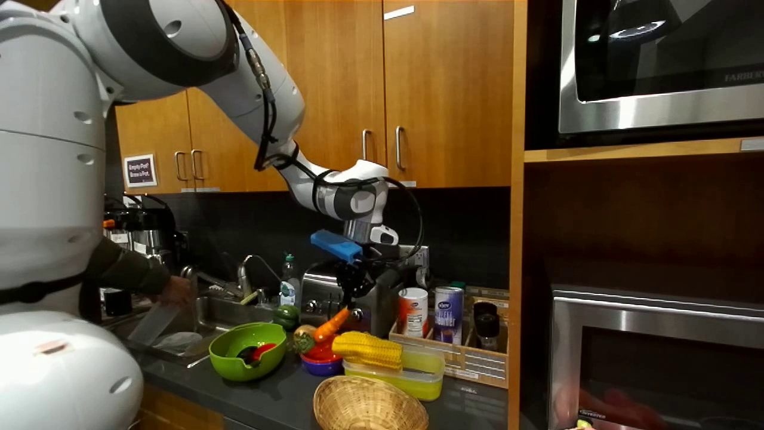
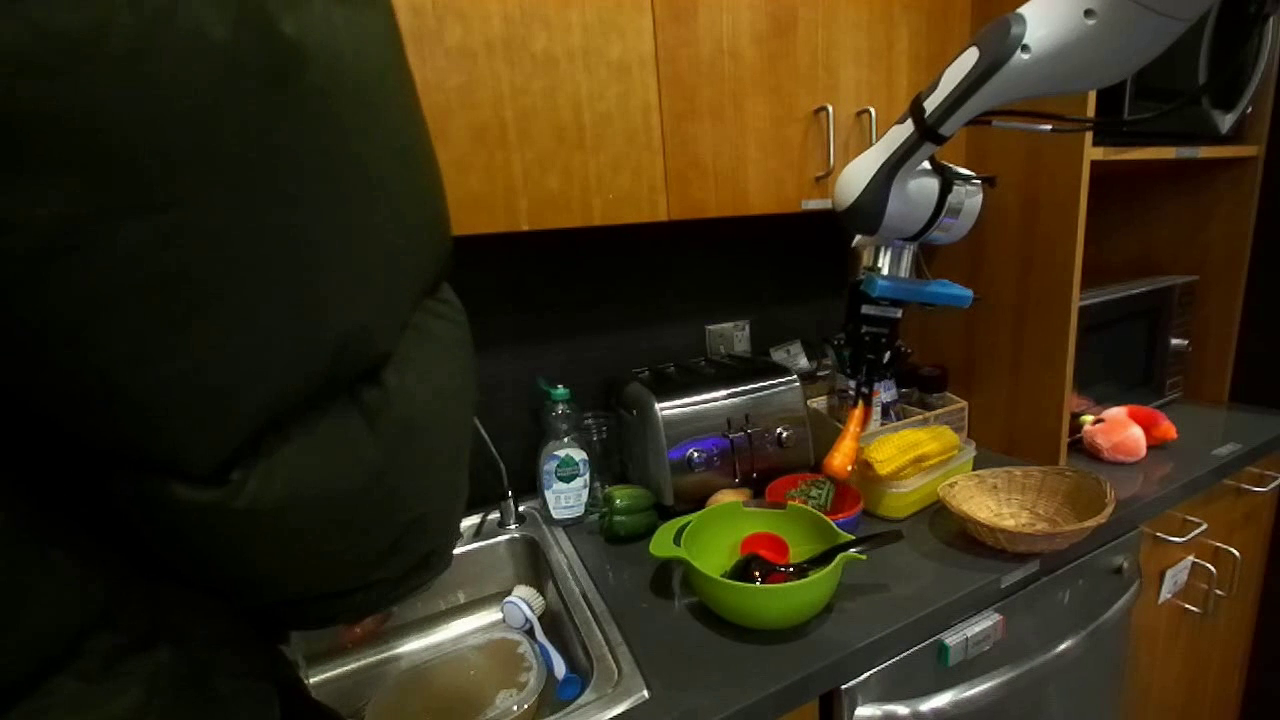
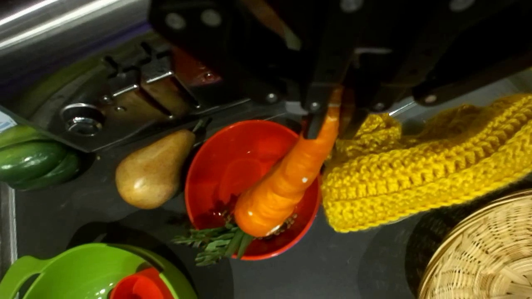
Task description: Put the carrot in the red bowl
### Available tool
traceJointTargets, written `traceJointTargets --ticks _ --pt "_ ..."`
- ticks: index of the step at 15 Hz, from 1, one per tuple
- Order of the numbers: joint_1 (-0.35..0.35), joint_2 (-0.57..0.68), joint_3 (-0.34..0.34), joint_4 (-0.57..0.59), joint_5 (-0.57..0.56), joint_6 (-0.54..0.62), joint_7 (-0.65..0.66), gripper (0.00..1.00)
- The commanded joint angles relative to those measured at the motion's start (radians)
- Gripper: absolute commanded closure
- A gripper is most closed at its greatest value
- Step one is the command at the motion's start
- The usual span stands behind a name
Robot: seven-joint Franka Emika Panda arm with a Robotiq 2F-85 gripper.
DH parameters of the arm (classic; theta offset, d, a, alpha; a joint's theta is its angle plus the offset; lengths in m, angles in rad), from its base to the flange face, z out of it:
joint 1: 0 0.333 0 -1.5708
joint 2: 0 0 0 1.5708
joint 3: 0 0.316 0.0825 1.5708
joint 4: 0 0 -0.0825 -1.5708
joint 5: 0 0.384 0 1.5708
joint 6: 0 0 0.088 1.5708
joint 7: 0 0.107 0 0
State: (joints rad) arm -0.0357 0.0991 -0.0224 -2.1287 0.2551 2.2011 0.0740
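My gripper (image 3: 331, 124) comes in from the top of the wrist view, shut on the narrow end of the orange carrot (image 3: 286, 178). The carrot hangs tilted with its thick end low, over the red bowl (image 3: 237, 153). Green leaves (image 3: 224, 241) show at the thick end and reach across the bowl's rim; I cannot tell whether they touch it. In both exterior views the gripper (image 1: 348, 303) (image 2: 862, 398) points down with the carrot (image 1: 331, 326) (image 2: 846, 447) below it. The red bowl (image 1: 323, 352) (image 2: 847, 499) sits on a blue-purple one.
Yellow corn (image 3: 415, 178) on a lime container (image 1: 424, 388) adjoins the bowl. A pear (image 3: 153, 170), a green bowl (image 2: 765, 605) with utensils, a woven basket (image 1: 364, 406), a toaster (image 2: 735, 430) and a green pepper (image 2: 628, 512) stand around. A person (image 2: 230, 300) is at the sink.
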Motion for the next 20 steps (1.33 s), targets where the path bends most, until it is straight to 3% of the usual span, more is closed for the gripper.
traceJointTargets --ticks 1,14,20 --pt "0.011 -0.01 0.006 -0.008 -0.02 -0.004 0.023 0.96" --pt "0.027 0.004 0.012 0.009 -0.095 -0.064 0.018 0.96" --pt "0.019 -0.003 0.013 0.02 -0.029 -0.079 -0.013 0.96"
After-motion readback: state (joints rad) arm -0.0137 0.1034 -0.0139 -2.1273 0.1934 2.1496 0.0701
